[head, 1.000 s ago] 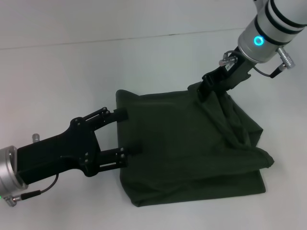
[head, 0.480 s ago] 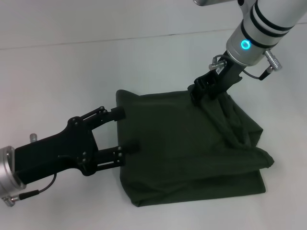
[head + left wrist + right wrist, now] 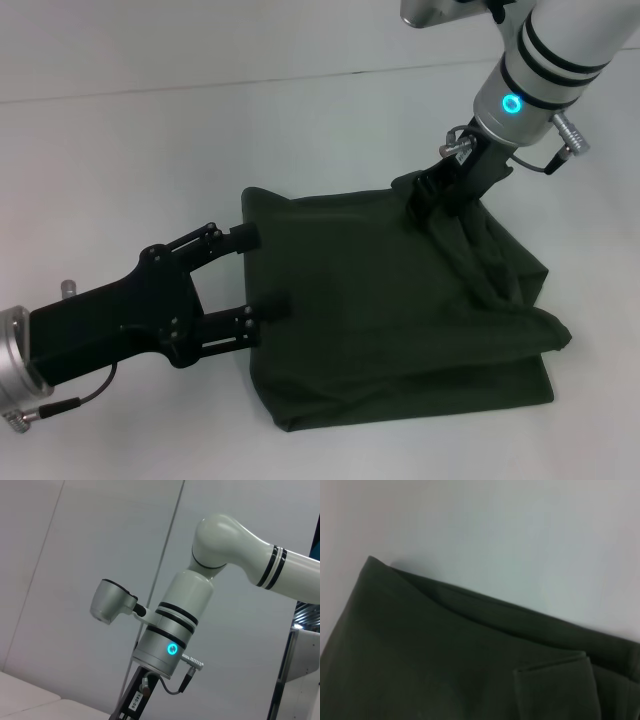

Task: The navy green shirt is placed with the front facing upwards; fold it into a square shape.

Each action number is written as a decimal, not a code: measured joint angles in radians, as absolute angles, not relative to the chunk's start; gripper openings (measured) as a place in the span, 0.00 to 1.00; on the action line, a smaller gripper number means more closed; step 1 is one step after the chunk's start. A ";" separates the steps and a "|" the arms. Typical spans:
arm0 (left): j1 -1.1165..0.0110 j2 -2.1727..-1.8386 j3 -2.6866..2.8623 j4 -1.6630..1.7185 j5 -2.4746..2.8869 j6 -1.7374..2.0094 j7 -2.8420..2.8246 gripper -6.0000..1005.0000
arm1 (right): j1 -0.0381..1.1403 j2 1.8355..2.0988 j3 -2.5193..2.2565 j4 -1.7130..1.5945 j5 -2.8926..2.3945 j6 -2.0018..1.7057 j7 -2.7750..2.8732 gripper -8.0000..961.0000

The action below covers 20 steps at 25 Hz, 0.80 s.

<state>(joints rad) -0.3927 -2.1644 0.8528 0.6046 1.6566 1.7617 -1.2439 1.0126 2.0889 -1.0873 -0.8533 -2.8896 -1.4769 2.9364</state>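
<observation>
The navy green shirt (image 3: pixel 370 310) lies folded into a rough square on the white table, plain cloth upward, with a loose ridge of folds along its right side. My left gripper (image 3: pixel 267 271) is open, its two black fingertips (image 3: pixel 250 237) hovering well above the shirt's left edge. My right gripper (image 3: pixel 438 198) is down at the shirt's back right corner, where the cloth bunches up against it. The right wrist view shows the shirt (image 3: pixel 445 670) up close with a small turned-over flap (image 3: pixel 552 672). The left wrist view holds only the right arm (image 3: pixel 175 630).
The white table (image 3: pixel 150 150) stretches around the shirt on all sides. A seam in the table surface (image 3: pixel 300 80) runs across the back. A pale wall fills the background of the left wrist view.
My left gripper has barely moved. The right arm has swung leftward above while its tip stayed near the shirt's back right corner. The shirt has barely shifted.
</observation>
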 joint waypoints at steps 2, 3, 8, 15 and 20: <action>-0.393 -2.164 0.853 0.604 1.657 1.762 -1.244 0.88 | 1.016 2.089 -1.088 -0.842 -2.890 -1.472 2.937 0.53; -0.393 -2.164 0.853 0.604 1.657 1.762 -1.244 0.88 | 1.018 2.088 -1.088 -0.834 -2.890 -1.468 2.937 0.52; -0.393 -2.165 0.853 0.597 1.657 1.761 -1.242 0.88 | 1.025 2.089 -1.099 -0.819 -2.889 -1.447 2.934 0.52; -0.393 -2.164 0.853 0.593 1.657 1.762 -1.241 0.88 | 1.027 2.088 -1.112 -0.819 -2.892 -1.448 2.936 0.43; -0.394 -2.164 0.852 0.593 1.656 1.763 -1.241 0.88 | 1.015 2.086 -1.115 -0.808 -2.892 -1.455 2.935 0.36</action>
<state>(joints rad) -0.3936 -2.1644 0.8516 0.5934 1.6562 1.7631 -1.2409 1.0148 2.0860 -1.1146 -0.8078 -2.8924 -1.4548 2.9352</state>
